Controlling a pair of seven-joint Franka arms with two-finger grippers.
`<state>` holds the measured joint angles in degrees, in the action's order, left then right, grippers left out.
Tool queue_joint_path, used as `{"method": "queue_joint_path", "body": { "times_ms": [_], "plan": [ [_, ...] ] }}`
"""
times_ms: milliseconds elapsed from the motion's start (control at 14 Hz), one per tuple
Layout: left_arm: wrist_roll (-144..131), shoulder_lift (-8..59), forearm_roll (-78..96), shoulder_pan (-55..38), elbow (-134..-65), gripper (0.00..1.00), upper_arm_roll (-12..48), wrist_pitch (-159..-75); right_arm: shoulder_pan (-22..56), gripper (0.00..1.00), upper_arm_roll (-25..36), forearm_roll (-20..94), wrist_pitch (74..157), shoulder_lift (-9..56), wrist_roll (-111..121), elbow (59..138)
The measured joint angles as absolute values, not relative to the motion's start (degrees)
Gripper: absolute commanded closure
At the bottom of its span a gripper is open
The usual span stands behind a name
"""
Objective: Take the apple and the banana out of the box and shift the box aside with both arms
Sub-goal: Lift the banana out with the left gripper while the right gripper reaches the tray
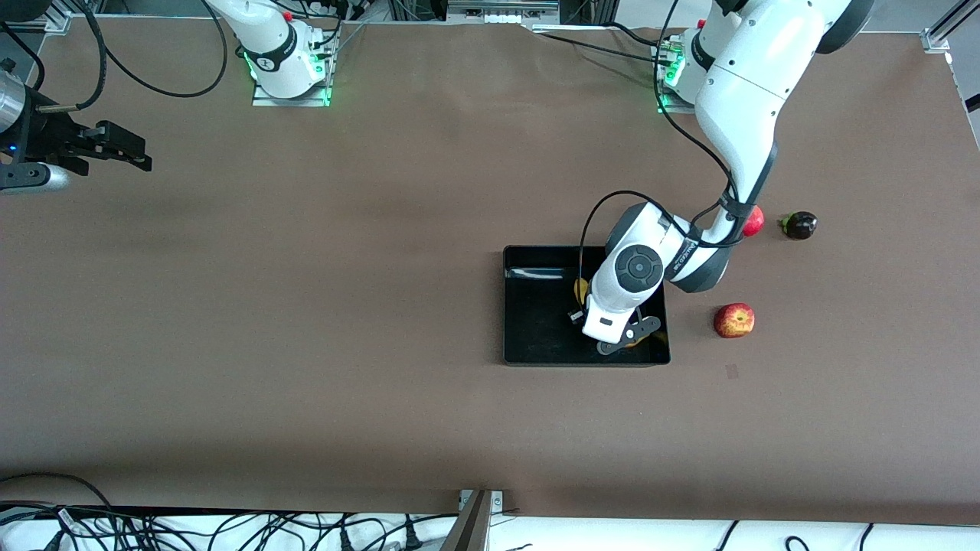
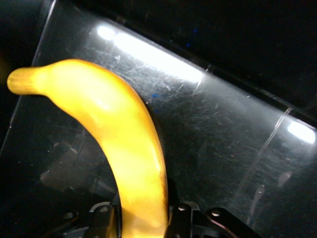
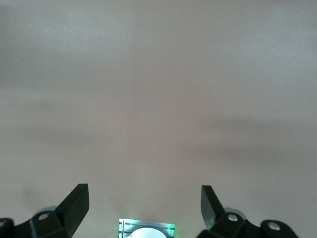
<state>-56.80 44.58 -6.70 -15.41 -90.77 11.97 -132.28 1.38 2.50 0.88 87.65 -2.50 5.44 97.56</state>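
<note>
The black box (image 1: 536,325) stands on the brown table toward the left arm's end. My left gripper (image 1: 630,337) is down inside it, shut on the yellow banana (image 1: 581,289), which is mostly hidden under the arm. In the left wrist view the banana (image 2: 124,144) runs out from between the fingers (image 2: 184,220) over the box's glossy floor (image 2: 223,139). The red and yellow apple (image 1: 734,320) lies on the table beside the box. My right gripper (image 1: 142,157) is open and empty, waiting over bare table at the right arm's end; its fingertips (image 3: 79,201) show wide apart.
A second red fruit (image 1: 755,221) lies partly hidden by the left arm, farther from the front camera than the apple. A dark purple round fruit (image 1: 800,225) lies beside it. Cables run along the table's front edge.
</note>
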Motion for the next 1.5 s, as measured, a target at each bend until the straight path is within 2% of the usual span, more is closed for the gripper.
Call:
{"method": "queue_joint_path", "body": {
  "times_ms": [357, 643, 1000, 1286, 1500],
  "plan": [
    [-55.6, 41.3, -6.7, -15.3, -84.3, 1.0, 12.0, -120.1, 1.4, 0.0, 2.4, 0.9, 85.2, -2.5, 5.6, 97.6],
    [-47.9, 37.4, -4.4, -13.4, -81.6, 1.0, 11.6, -110.4, 3.5, 0.0, 2.2, 0.9, 85.2, -2.5, 5.6, 97.3],
    [-26.5, 35.0, -4.3, -3.5, -80.4, 1.0, 11.3, -98.0, 4.6, 0.0, 2.1, 0.9, 85.2, -1.5, 5.8, 97.0],
    [-7.5, 35.1, -7.9, 6.8, -81.0, 1.0, 11.1, -95.9, 9.9, 0.0, 1.9, 1.0, 86.5, 3.6, 5.3, 96.0],
    [2.0, 35.5, -11.2, 13.5, -83.2, 1.0, 12.0, -99.3, 15.1, 0.0, 1.8, 5.3, 93.3, 12.3, 1.3, 90.6]
  ]
}}
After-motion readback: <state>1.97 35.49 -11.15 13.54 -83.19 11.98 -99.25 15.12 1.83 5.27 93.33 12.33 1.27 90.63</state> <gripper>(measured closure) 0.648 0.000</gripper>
